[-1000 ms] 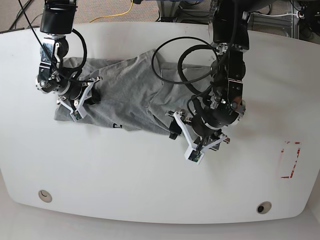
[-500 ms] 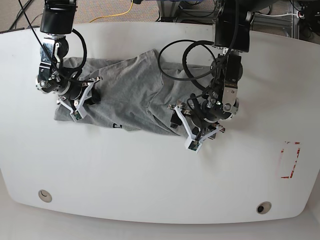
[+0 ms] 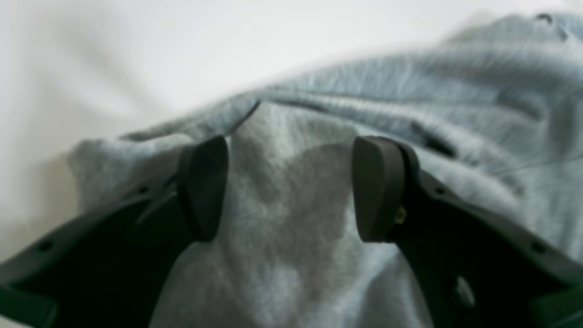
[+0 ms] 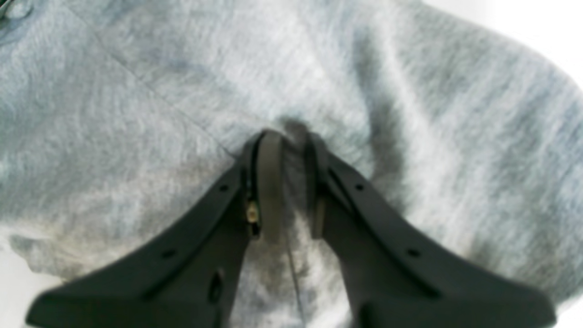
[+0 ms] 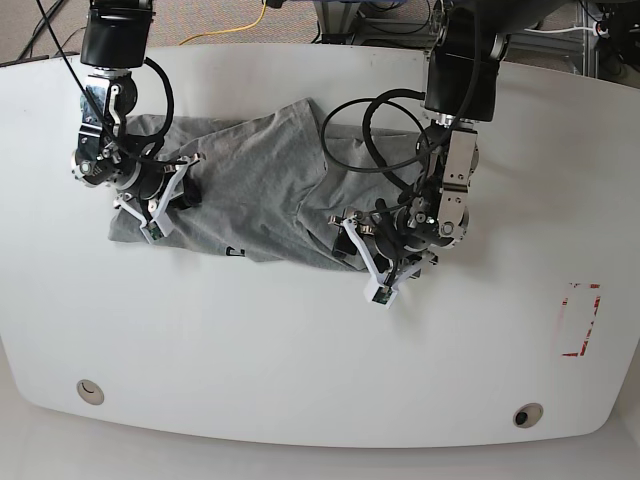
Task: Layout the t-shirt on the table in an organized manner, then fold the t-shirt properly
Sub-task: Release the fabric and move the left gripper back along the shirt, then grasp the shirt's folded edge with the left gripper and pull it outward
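Note:
The heather-grey t-shirt (image 5: pixel 250 190) lies crumpled across the back half of the white table (image 5: pixel 300 350). A dark bit of print (image 5: pixel 233 252) shows at its front edge. At the shirt's left end, my right gripper (image 5: pixel 170 203) is shut on a pinched fold of the t-shirt (image 4: pixel 410 114); in the right wrist view the gripper (image 4: pixel 291 182) has cloth between its pads. My left gripper (image 5: pixel 358 262) hangs open over the shirt's right front edge. In the left wrist view the gripper (image 3: pixel 291 189) straddles a ridge of grey cloth (image 3: pixel 282 150) without closing on it.
Black cables (image 5: pixel 385 130) from the left arm loop over the shirt's right part. A red dashed rectangle (image 5: pixel 580 320) marks the table's right side. Two grommet holes (image 5: pixel 90 391) (image 5: pixel 527 414) sit near the front edge.
My left arm has come down, lowering its open gripper over the shirt's right front edge. The right arm has stayed put.

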Controlling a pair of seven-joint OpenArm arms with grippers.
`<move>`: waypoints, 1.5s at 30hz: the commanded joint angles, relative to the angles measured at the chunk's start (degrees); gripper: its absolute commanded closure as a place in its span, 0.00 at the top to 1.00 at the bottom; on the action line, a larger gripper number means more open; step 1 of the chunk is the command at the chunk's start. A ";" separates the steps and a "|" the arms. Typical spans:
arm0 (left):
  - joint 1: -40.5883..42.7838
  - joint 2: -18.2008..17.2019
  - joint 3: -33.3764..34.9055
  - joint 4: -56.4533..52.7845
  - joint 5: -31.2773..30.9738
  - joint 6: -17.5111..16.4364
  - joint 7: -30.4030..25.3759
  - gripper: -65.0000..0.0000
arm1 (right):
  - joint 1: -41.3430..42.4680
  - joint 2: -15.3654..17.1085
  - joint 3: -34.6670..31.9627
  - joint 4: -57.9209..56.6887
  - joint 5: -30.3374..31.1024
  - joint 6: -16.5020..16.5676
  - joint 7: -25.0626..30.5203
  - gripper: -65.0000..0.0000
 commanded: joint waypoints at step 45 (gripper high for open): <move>8.19 -11.11 23.33 17.31 -15.23 -6.25 13.52 0.62 | 0.28 0.18 -0.43 -0.49 -2.27 0.08 -4.69 0.15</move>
